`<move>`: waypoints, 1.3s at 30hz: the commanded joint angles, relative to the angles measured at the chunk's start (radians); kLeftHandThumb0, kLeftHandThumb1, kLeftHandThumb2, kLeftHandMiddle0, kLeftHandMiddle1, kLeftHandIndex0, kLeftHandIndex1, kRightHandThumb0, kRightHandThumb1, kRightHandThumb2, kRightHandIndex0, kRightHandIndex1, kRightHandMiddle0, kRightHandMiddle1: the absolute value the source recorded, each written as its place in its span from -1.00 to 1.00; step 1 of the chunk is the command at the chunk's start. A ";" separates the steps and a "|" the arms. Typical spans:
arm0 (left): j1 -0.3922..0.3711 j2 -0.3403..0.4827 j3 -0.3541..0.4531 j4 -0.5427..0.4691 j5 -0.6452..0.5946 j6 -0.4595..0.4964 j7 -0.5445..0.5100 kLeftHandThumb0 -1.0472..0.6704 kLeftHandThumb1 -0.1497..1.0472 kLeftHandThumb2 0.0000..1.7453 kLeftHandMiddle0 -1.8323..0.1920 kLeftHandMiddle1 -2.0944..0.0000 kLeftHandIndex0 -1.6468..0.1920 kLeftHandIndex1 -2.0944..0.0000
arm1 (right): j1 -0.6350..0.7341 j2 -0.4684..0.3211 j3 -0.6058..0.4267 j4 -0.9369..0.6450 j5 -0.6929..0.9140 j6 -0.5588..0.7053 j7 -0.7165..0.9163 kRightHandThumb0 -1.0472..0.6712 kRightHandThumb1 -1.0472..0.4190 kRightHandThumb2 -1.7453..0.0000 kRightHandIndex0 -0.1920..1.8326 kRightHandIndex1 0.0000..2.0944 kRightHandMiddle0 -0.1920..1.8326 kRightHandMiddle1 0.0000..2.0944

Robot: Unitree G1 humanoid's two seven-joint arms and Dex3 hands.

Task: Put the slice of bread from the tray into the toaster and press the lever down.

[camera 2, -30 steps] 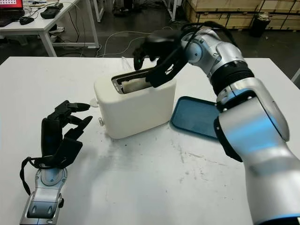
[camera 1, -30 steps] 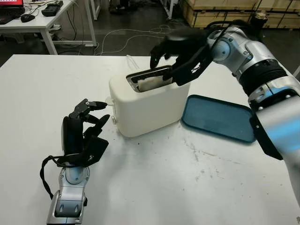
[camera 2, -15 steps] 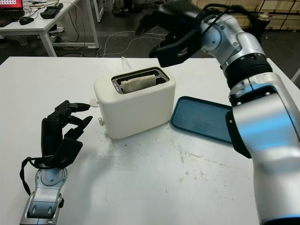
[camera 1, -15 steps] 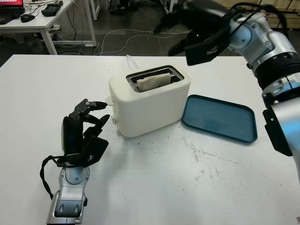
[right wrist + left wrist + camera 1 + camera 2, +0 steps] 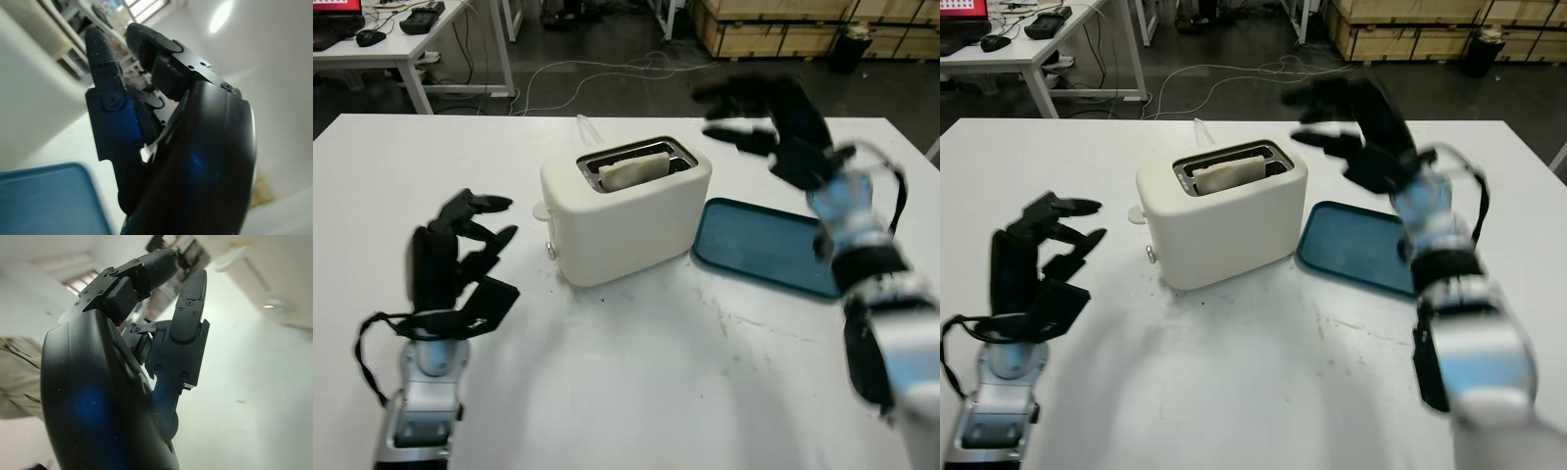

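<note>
The white toaster stands mid-table with the slice of bread in its top slot, the bread's upper edge showing above the rim. A small white lever tab sticks out of the toaster's left end, high up. Just right of the toaster lies the blue tray, bare. My right hand hovers open above the tray's far edge, right of the toaster and apart from it; the right wrist view shows its fingers holding nothing. My left hand is raised left of the toaster, open, short of the lever.
The white table has free room in front and at the left. A thin white cable runs off behind the toaster. Beyond the table are a desk at the back left and floor cables.
My right hand has left the toaster slot, risen, then swung back right and nearer, over the tray. The bread stays in the slot. My left hand has lifted and shifted slightly left.
</note>
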 commanded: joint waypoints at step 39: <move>-0.337 0.335 -0.178 0.420 0.239 -0.347 -0.090 -0.12 0.65 -1.00 -0.26 -0.17 -0.50 0.78 | 0.432 0.166 -0.121 -0.490 0.115 0.133 -0.065 -0.33 -0.82 1.00 0.24 -0.59 0.27 -1.00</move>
